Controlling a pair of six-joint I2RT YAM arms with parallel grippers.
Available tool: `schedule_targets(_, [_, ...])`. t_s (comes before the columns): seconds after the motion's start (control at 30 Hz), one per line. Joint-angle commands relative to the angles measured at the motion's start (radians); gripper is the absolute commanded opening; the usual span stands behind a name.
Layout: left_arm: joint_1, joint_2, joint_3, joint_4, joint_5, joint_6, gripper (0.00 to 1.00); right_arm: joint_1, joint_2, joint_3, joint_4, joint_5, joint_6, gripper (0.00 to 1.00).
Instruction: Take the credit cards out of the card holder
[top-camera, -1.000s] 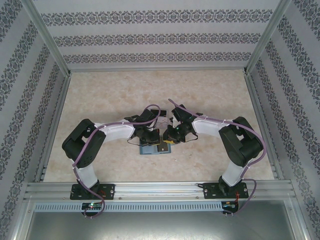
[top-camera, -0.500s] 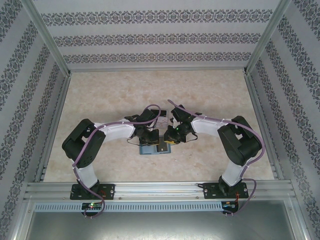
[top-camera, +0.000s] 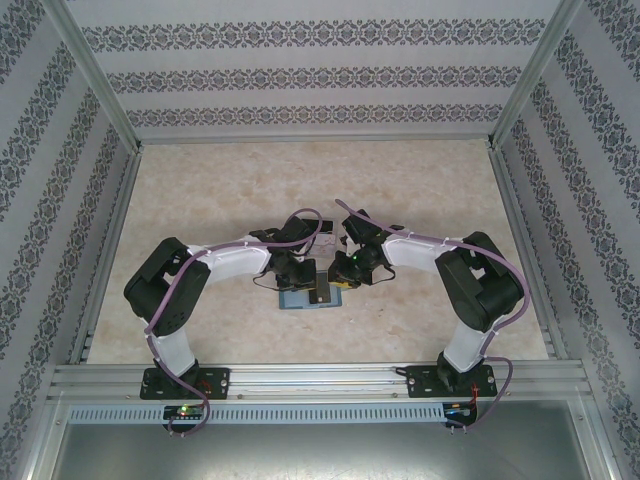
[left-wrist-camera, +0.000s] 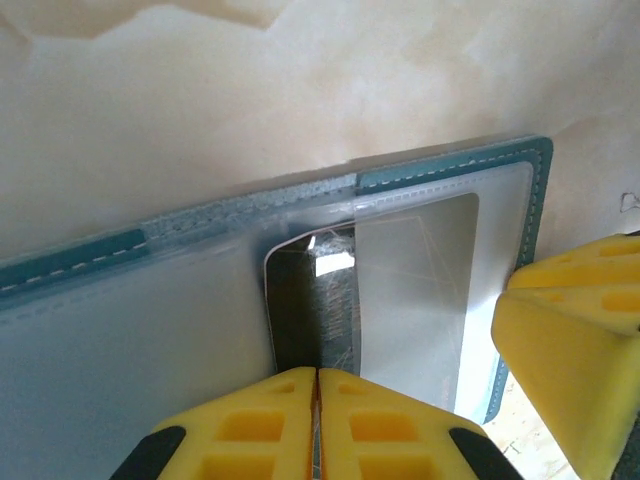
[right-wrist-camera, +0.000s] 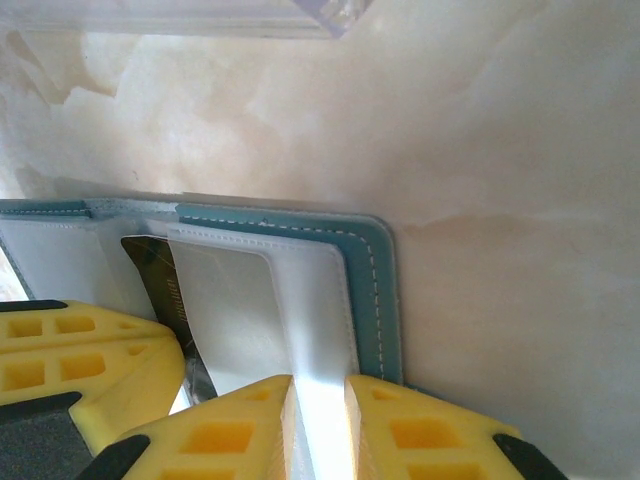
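Nearest, the left pincer has its two yellow fingers pressed together, with the tips set down at the near end of a dark card. The fingers sit side by side on it, so I judge this a press to slide the card, not a pinch. Just ahead of those tips the dark card sticks partly out of its slot in the opened card holder, which lies flat on the table between both pincers. To that pincer's right, the right pincer stands with its fingers a little apart over the holder's right-hand page. White lining shows in the gap and nothing is visibly caught there, so it looks to be steadying the holder. The job is under way: the holder is open, no card lies free, and every card is left to draw fully out. The pale panel right of the dark card may be a second card or only a pocket; I cannot tell. The fingers hide the cards' near ends, and from above the arms cover most of the holder. Beyond the right pincer, a clear plastic edge is cut off.
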Motion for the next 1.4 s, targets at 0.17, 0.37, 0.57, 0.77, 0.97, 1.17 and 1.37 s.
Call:
schedule_targets(0.17, [0.013, -0.069, 0.026, -0.074, -0.047, 0.022, 0.14, 0.015, -0.056, 0.022, -0.071, 0.054, -0.01, 0.22])
schedule_targets(0.37, [0.018, -0.095, 0.005, -0.038, -0.034, 0.001, 0.2, 0.038, -0.065, 0.039, -0.052, 0.026, 0.005, 0.22])
schedule_targets(0.57, [0.045, -0.113, -0.058, 0.055, 0.024, -0.042, 0.27, 0.062, -0.032, 0.067, -0.044, 0.02, 0.011, 0.22])
schedule_targets(0.77, [0.059, -0.112, -0.101, 0.117, 0.066, -0.066, 0.3, 0.066, 0.006, 0.071, -0.07, 0.061, 0.001, 0.22])
schedule_targets(0.97, [0.069, -0.099, -0.119, 0.173, 0.109, -0.09, 0.32, 0.071, 0.033, 0.064, -0.061, 0.058, 0.0, 0.22])
schedule_targets(1.17, [0.069, -0.094, -0.121, 0.178, 0.113, -0.092, 0.32, 0.072, 0.047, 0.06, -0.039, 0.034, 0.004, 0.22])
schedule_targets(1.37, [0.071, -0.074, -0.113, 0.15, 0.103, -0.075, 0.32, 0.072, 0.057, 0.06, -0.031, 0.023, 0.009, 0.22])
